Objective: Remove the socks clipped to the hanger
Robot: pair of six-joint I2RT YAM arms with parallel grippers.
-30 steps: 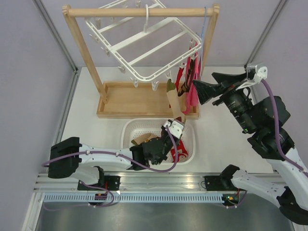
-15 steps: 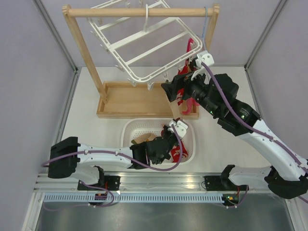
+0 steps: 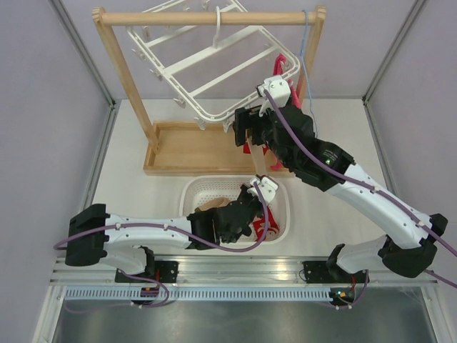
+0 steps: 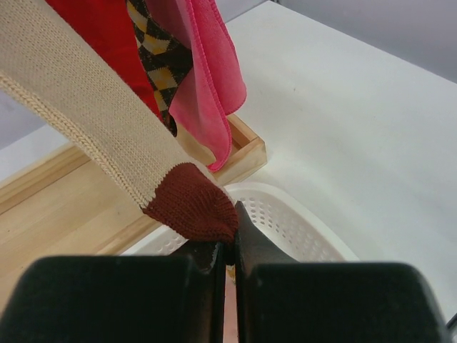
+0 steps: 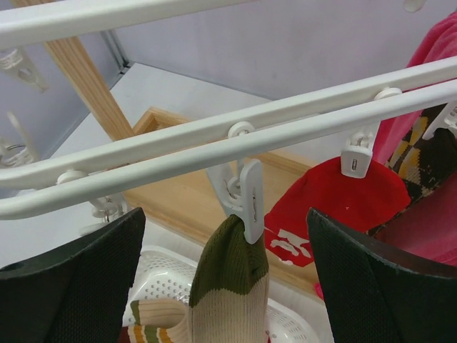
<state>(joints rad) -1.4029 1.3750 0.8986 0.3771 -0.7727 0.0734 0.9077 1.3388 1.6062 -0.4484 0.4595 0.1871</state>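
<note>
The white hanger (image 3: 206, 116) hangs tilted from the wooden rack. A cream sock with an olive toe (image 5: 232, 257) hangs from one of its clips (image 5: 246, 200). My right gripper (image 5: 228, 279) is open, one finger on each side of that toe just below the clip; it also shows in the top view (image 3: 245, 131). My left gripper (image 4: 228, 246) is shut on the sock's maroon lower end (image 4: 193, 207), above the basket in the top view (image 3: 258, 191). A red sock with white marks (image 5: 335, 207) and a diamond-patterned sock (image 5: 421, 153) stay clipped to the right.
A white perforated basket (image 3: 189, 194) below holds a red sock (image 3: 260, 227) and a striped one (image 5: 153, 325). A large pink cloth (image 4: 207, 78) hangs by the socks. The wooden rack's top bar (image 3: 207, 18), its tray (image 3: 193, 150) and a light-blue wire hanger (image 3: 305, 43) surround the work.
My right arm has swung in from the right and now sits open around the olive toe under its clip. The hanger has rocked. My left gripper keeps its hold on the sock's end.
</note>
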